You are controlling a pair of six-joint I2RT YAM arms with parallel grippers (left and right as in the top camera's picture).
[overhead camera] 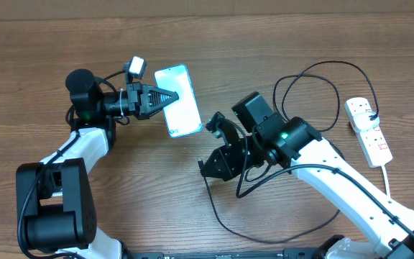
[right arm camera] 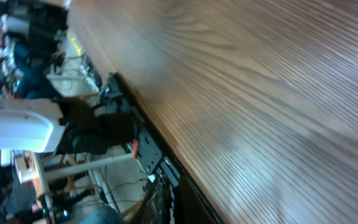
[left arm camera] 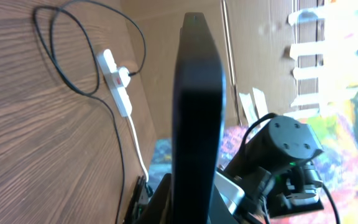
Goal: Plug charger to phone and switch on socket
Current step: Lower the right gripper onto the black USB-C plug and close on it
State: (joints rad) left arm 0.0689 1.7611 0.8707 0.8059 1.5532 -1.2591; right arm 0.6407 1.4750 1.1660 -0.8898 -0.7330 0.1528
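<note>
Currently the left pincer (overhead camera: 168, 98) grips the phone (overhead camera: 181, 109), while the right pincer (overhead camera: 213, 124) sits closed nearby.

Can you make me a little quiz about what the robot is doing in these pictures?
1. True or false: the left end effector is shut on the phone.
2. What is plugged into the power strip? A: a black cable. B: a lamp. C: nothing at all.
3. Fill in the gap: the power strip lies on the table on the robot's ___ side.

Key: 1 true. 2 A. 3 right.
</note>
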